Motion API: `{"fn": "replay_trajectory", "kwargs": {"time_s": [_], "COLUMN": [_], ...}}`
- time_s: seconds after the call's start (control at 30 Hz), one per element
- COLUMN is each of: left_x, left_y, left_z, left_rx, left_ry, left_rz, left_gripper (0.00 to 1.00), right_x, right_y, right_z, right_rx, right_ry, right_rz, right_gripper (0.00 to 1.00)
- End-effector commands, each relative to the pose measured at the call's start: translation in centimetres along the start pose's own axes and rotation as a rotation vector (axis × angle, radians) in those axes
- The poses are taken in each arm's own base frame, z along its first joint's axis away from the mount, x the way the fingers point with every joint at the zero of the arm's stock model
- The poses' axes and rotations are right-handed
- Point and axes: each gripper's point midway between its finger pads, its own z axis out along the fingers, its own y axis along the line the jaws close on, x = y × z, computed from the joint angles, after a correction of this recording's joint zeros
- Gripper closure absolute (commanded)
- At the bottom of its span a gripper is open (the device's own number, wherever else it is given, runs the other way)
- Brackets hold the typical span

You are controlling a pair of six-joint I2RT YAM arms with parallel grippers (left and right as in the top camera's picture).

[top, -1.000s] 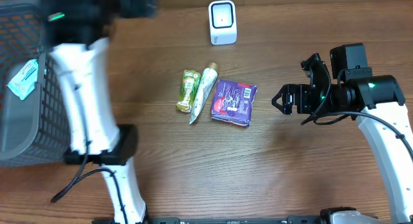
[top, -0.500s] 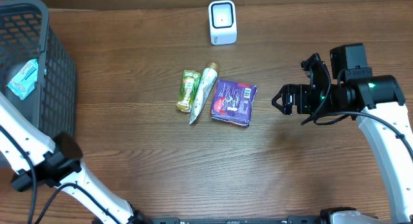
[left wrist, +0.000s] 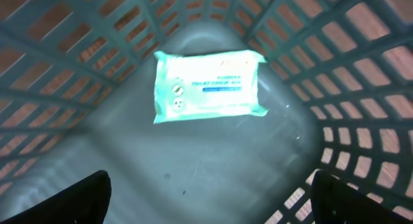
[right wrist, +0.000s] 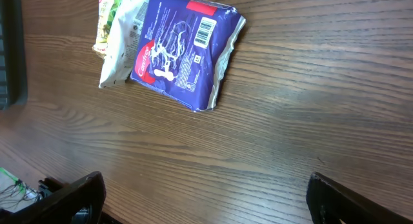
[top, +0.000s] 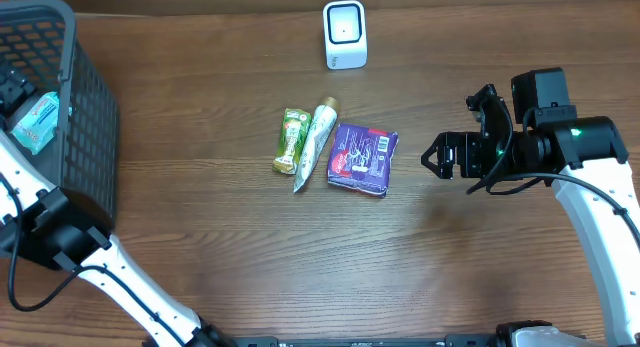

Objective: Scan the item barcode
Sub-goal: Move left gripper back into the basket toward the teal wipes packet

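Note:
Three items lie mid-table: a purple packet point(top: 363, 158), a white tube point(top: 315, 142) and a green packet point(top: 291, 140). In the right wrist view the purple packet point(right wrist: 184, 53) shows its barcode point(right wrist: 203, 31) face up. The white scanner point(top: 345, 34) stands at the back. To the right of the purple packet my right gripper point(top: 432, 155) is open and holds nothing. Inside the dark basket point(top: 75, 137), my left gripper point(left wrist: 210, 204) hangs open above a teal packet point(left wrist: 208, 84) that lies flat on the basket floor, with nothing between its fingers.
The basket's mesh walls point(left wrist: 361, 88) surround the left gripper on all sides. The white left arm point(top: 110, 277) runs along the table's left front. Bare wood point(top: 300, 257) lies in front of the items.
The left arm has swung from across the basket towards the table's left edge, its gripper moving from right of the basket into it. The teal packet and the right arm have not moved.

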Motion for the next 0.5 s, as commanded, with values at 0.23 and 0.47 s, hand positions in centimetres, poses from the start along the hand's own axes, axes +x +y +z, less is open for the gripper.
{"fn": "replay_trajectory", "kwargs": {"time_s": [0.23,0.47], "left_x": [2.3,3.5], "left_y": [-0.6,-1.1], "left_z": [-1.2,-6.8], "left_rx": [-0.005,0.042], "left_ry": [0.081,0.09], "left_rz": [-0.035,-0.062], "left_gripper": [0.19,0.2], "right_x": [-0.7,-0.7], "right_y": [0.6,0.6], "right_z": [-0.3,-0.3], "right_rx": [-0.007,-0.007], "right_ry": [-0.029,-0.026], "right_rz": [-0.028,-0.027], "right_gripper": [0.0,0.0]}}
